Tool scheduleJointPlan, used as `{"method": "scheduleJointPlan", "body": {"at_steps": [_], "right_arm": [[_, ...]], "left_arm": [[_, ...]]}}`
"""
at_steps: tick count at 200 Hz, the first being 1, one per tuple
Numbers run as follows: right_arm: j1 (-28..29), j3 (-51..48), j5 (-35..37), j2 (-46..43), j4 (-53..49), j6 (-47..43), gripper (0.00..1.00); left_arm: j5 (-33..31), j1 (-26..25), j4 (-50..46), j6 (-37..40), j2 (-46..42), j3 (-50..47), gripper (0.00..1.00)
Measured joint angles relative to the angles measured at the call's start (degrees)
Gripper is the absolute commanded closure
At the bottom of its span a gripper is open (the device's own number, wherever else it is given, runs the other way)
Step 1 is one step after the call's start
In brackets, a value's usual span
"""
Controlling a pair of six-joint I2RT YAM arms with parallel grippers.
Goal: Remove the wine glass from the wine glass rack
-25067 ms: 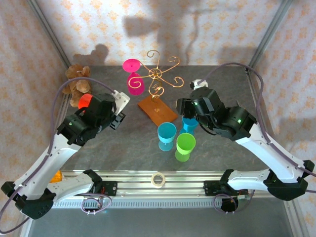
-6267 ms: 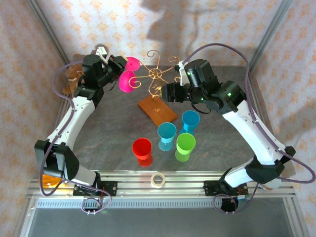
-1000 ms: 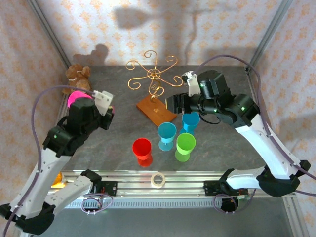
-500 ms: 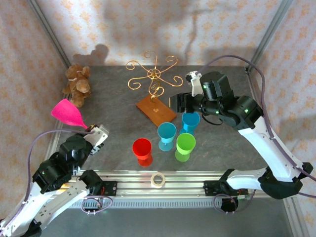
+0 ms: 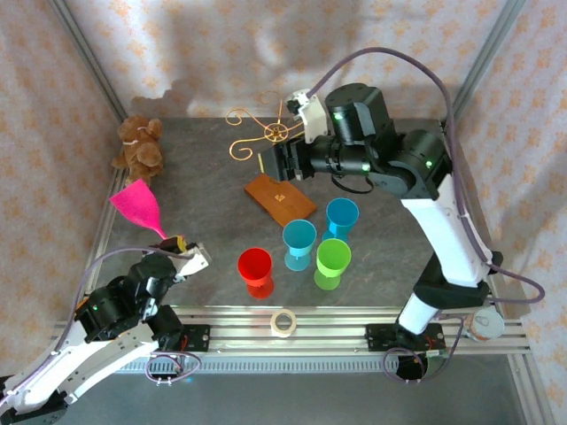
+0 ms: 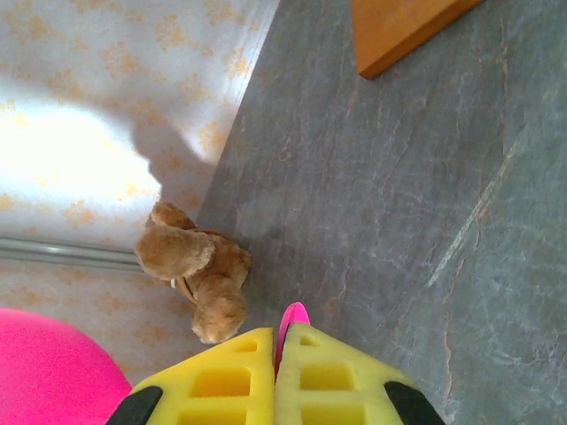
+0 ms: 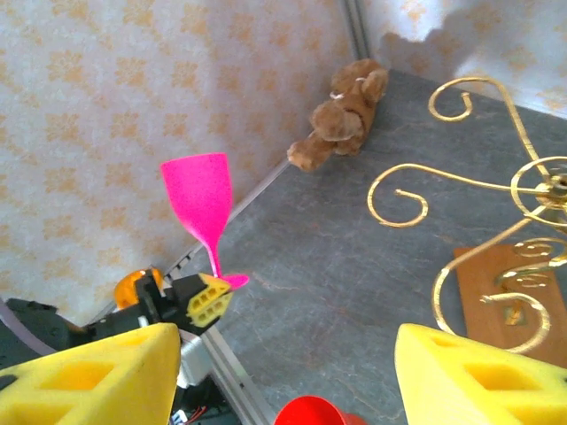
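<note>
The pink wine glass point(image 5: 139, 201) is off the wine glass rack point(image 5: 266, 135) and stands up, tilted, over the table's front left. My left gripper point(image 5: 186, 249) is shut on its foot. In the left wrist view the yellow pads point(image 6: 235, 376) pinch the pink foot point(image 6: 293, 315), and the bowl point(image 6: 44, 376) sits at the lower left. My right gripper point(image 5: 270, 166) hangs open above the rack's wooden base point(image 5: 280, 197), holding nothing. The right wrist view takes in the glass point(image 7: 199, 197), the left gripper point(image 7: 205, 301) and the gold scroll arms point(image 7: 496, 177).
A red cup point(image 5: 255, 267), two blue cups point(image 5: 299, 241) point(image 5: 342, 215) and a green cup point(image 5: 333, 259) stand in front of the rack. A teddy bear point(image 5: 140, 146) lies at the back left. A tape roll point(image 5: 283, 323) rests on the front rail.
My left arm has drawn back to the near left edge with the glass, which now stands more upright. My right arm has risen and swung left over the rack.
</note>
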Motion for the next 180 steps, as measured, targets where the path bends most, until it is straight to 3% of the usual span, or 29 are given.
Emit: {"method": "scheduleJointPlan", "body": {"at_steps": [48,99,142,180], "right_arm": [[5.22,-3.19,-0.39,3.45,1.20,-1.81,0.33],[11.80,-9.33,5.01,5.68,7.15,-4.07,0.32],[12.90,-8.61,5.44,10.38,10.88,-6.05,0.22],[13.07,-6.91,4.68,13.88,14.51,-8.37,0.21]], "left_arm": [[-6.03,-2.91,0.31,9.42,-1.95,-4.11,1.00],[-8.68,-3.23,0.66,17.70,-4.59,-8.00,1.00],[-8.70,-5.25,0.66,19.80,-6.69,-8.79,1.00],[-8.68,-6.86,0.44,20.22,-6.71,-8.79,1.00]]}}
